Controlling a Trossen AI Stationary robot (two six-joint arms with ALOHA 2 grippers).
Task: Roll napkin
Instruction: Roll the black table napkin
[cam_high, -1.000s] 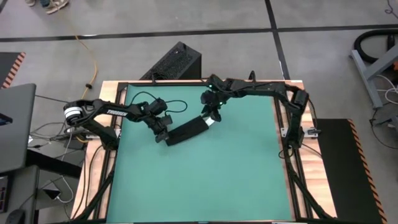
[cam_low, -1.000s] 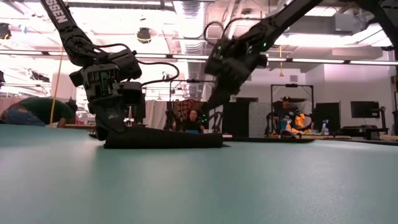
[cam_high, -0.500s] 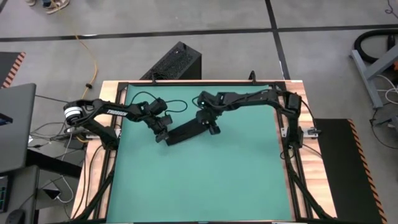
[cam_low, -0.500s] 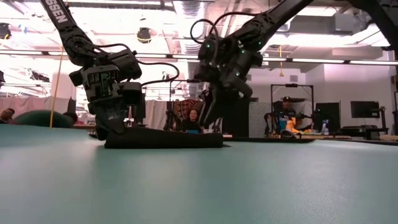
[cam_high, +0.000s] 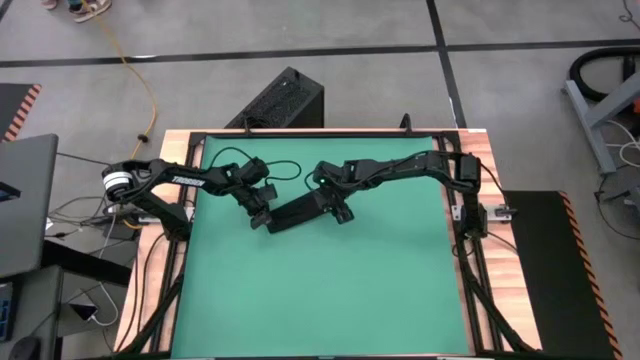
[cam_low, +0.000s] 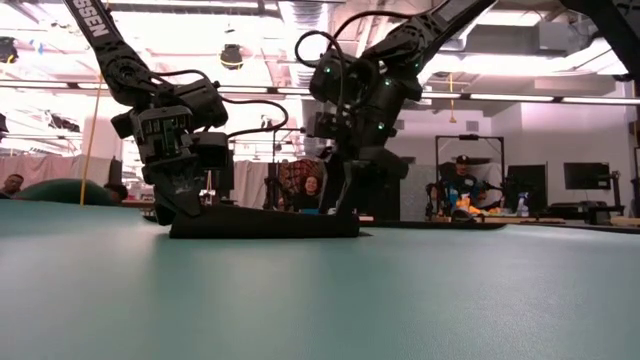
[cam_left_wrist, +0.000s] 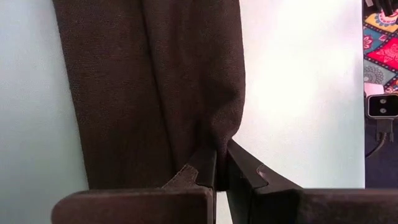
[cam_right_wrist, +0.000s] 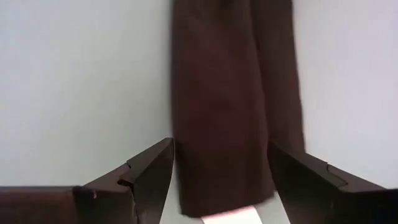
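- Lying as a narrow folded strip, the napkin (cam_high: 300, 211) sits on the green table (cam_high: 330, 300) toward the far edge, a little left of centre, running slantwise between the two grippers.
- Left gripper (cam_high: 262, 217) – clenched on the strip's left end; in its wrist view the fingers (cam_left_wrist: 205, 171) are pressed together with a pinch of the cloth's edge between them.
- Right gripper (cam_high: 338, 208) – a second ago it hung above the right end with its fingers partly apart; it has since come down and spread them wider. The wrist view shows the fingers (cam_right_wrist: 152, 168) either side of the strip's end, white tag (cam_right_wrist: 230, 218) between them, nothing grasped.
- Reading: the right end looks lined up for a pinch, so rolling could start from that end – not yet begun.
- Room: wide bare surface toward the near edge and right side; the far edge is close behind the cloth, so rolling toward the near edge looks freer.
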